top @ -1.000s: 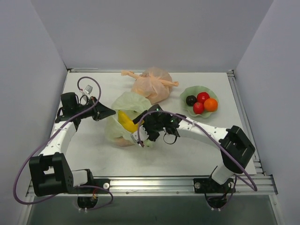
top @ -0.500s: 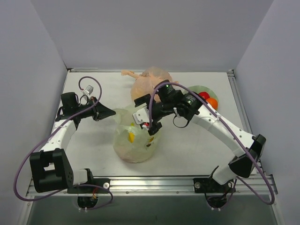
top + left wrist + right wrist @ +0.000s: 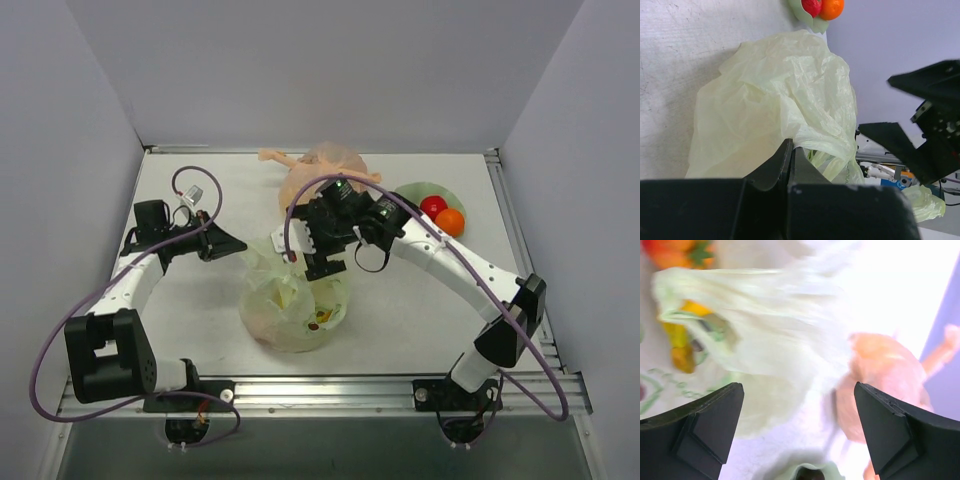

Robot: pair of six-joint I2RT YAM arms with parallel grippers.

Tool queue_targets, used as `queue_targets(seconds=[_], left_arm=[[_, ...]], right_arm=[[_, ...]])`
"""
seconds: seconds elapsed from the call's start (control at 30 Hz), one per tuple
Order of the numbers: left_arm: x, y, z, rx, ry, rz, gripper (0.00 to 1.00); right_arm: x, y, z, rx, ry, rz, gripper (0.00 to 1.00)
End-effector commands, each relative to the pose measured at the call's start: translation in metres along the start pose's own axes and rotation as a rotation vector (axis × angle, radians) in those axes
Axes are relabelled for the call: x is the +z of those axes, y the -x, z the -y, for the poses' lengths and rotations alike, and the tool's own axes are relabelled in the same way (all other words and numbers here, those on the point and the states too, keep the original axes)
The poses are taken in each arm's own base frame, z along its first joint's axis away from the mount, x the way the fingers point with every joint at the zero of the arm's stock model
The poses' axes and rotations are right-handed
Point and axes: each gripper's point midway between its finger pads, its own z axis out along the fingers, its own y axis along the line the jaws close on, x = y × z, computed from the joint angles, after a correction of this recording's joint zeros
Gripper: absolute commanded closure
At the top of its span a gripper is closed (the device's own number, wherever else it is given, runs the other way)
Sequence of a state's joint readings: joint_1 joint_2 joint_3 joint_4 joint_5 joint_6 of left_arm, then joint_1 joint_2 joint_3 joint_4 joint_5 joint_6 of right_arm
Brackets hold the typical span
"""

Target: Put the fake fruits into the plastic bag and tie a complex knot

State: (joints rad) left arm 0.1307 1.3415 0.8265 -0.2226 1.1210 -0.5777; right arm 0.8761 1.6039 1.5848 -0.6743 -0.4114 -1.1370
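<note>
Left claw (image 3: 790, 146) pinched shut on plastic bag (image 3: 290, 312) mid-frame, right claw (image 3: 797, 390) wide and empty above it; bananas (image 3: 675, 337) inside, red fruit (image 3: 432, 206) and orange fruit (image 3: 451, 221) in dish (image 3: 432, 188) upper right, no knot yet.

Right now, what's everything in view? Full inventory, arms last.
plastic bag: one, pale green translucent, centre of the table
bananas: one bunch, yellow, inside the plastic bag, seen through the film
knotted bag: one, peach-orange, at the back, behind the plastic bag
dish: one, pale green, back right, partly hidden by the right arm
red fruit: one showing, red, in the dish
orange fruit: one, orange, in the dish beside the red fruit
table: one, white
left gripper: black, shut on the plastic bag's edge
right gripper: black, open, empty, above the plastic bag
</note>
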Motion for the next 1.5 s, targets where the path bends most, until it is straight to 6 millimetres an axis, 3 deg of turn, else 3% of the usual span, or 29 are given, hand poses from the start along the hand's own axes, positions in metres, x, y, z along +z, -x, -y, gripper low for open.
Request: queue_targets(seconds=[0.0,0.07,0.17,0.27,0.37,0.6,0.73,0.77,0.83,0.87,0.93,0.97,1.03,1.07,1.17,1.3,1.37,1.4,1.43,1.47], left_arm=[[0.002,0.006,0.008,0.095,-0.01,-0.005,1.0],[0.003,0.01,0.012,0.124,-0.013,-0.002,1.0],[0.004,0.017,0.017,0.154,-0.019,0.002,1.0],[0.004,0.03,0.025,0.205,-0.026,0.016,1.0],[0.004,0.043,0.034,0.262,-0.033,0.028,1.0],[0.016,0.051,0.039,0.292,-0.044,0.003,0.97],[0.019,0.05,0.038,0.282,-0.047,-0.001,0.97],[0.02,0.049,0.039,0.275,-0.056,-0.003,0.96],[0.021,0.051,0.04,0.272,-0.066,0.004,0.96],[0.021,0.05,0.042,0.273,-0.073,0.002,0.96],[0.021,0.051,0.045,0.286,-0.084,0.008,0.96],[0.02,0.052,0.046,0.291,-0.086,0.011,0.96],[0.019,0.057,0.049,0.313,-0.088,0.024,0.95],[0.018,0.06,0.049,0.321,-0.084,0.026,0.92],[0.012,0.079,0.057,0.373,-0.072,0.063,0.83],[-0.002,0.12,0.068,0.44,-0.029,0.153,0.65],[-0.009,0.137,0.071,0.48,0.03,0.204,0.52],[-0.014,0.145,0.082,0.525,0.044,0.229,0.47],[-0.018,0.154,0.084,0.534,0.082,0.265,0.35],[-0.024,0.157,0.092,0.551,0.098,0.289,0.33]], right_arm=[[-0.015,-0.005,0.036,0.163,-0.131,-0.021,0.01],[-0.009,-0.013,0.042,0.225,-0.144,-0.021,0.01],[-0.005,-0.009,0.044,0.302,-0.111,0.06,0.0],[-0.02,0.01,0.034,0.292,-0.05,0.187,0.0],[-0.022,0.017,0.014,0.241,0.006,0.226,0.0],[0.006,0.045,0.0,0.266,0.116,0.295,0.0],[0.029,0.051,-0.001,0.292,0.123,0.297,0.0],[0.036,0.054,0.008,0.274,0.076,0.304,0.0],[0.056,0.042,0.005,0.292,0.042,0.254,0.0],[0.061,0.042,0.022,0.295,-0.032,0.267,0.06],[0.07,0.034,0.029,0.328,-0.071,0.237,0.25],[0.071,0.027,0.041,0.337,-0.125,0.214,0.56],[0.069,0.021,0.056,0.378,-0.165,0.197,0.91],[0.062,0.015,0.069,0.423,-0.199,0.191,1.0],[0.044,0.005,0.085,0.52,-0.243,0.203,1.0],[-0.001,-0.011,0.112,0.741,-0.318,0.268,1.0],[-0.018,-0.014,0.116,0.839,-0.331,0.298,1.0],[-0.023,-0.016,0.116,0.945,-0.325,0.32,1.0],[-0.031,-0.023,0.117,1.007,-0.323,0.34,1.0],[-0.033,-0.029,0.114,1.07,-0.305,0.342,1.0]])
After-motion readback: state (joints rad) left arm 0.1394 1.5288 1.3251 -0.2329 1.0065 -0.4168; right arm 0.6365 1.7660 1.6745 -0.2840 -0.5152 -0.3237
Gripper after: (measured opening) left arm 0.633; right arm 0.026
